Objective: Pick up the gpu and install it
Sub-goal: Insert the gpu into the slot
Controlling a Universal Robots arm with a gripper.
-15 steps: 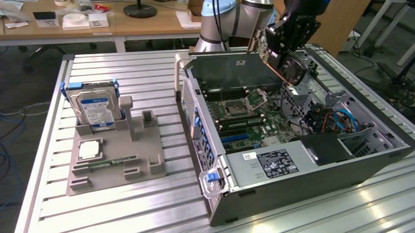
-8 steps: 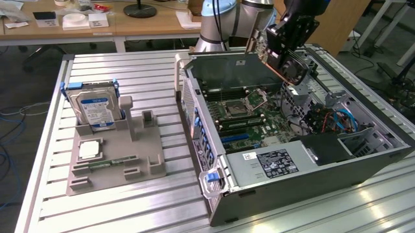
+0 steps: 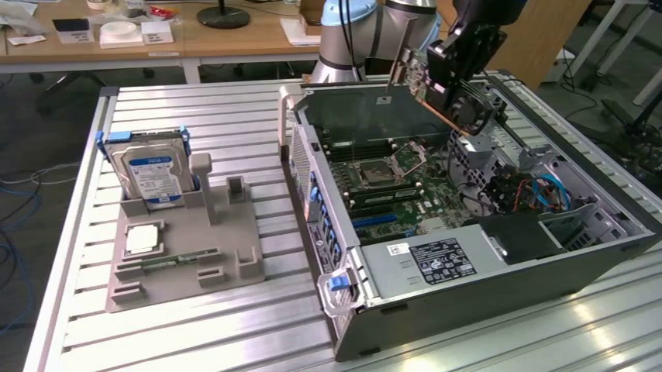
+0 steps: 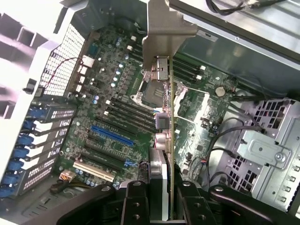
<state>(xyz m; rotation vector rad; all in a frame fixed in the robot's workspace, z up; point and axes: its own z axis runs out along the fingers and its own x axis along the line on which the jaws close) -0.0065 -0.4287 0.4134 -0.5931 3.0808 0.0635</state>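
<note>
In the exterior view, the computer case (image 3: pixel 455 256) is lying on its side on the slatted metal bench (image 3: pixel 207 108) with its open side facing up, so the motherboard (image 3: pixel 388 182) is facing upward and can be reached from above. The hand (image 3: pixel 455 66) is hanging over the far end of the case, holding the gpu (image 3: pixel 467 107) in the air. The card is tilting, with its fan face turned toward the exterior camera and its coppery edge toward the board, and it is touching nothing below. Well apart on the exterior view's left, a grey holder (image 3: pixel 222 256) is carrying the blue-labelled hard drive (image 3: pixel 151 175) upright and a slim memory stick (image 3: pixel 181 260) lying flat, presumably so each part can be gripped cleanly.

In the wrist view, the gpu (image 4: pixel 169 140) is showing edge-on, running away from the hand (image 4: pixel 166 208) with its metal bracket (image 4: pixel 164 33) at the far end. The fingers (image 4: pixel 136 204) are standing narrow, pinching the thin card from both faces. Gripping it at one end seems to be keeping the connector edge free. Below, the blue slot (image 4: pixel 112 136) and its dark neighbours are lying off to one side of the card, so it is not seated.
</note>
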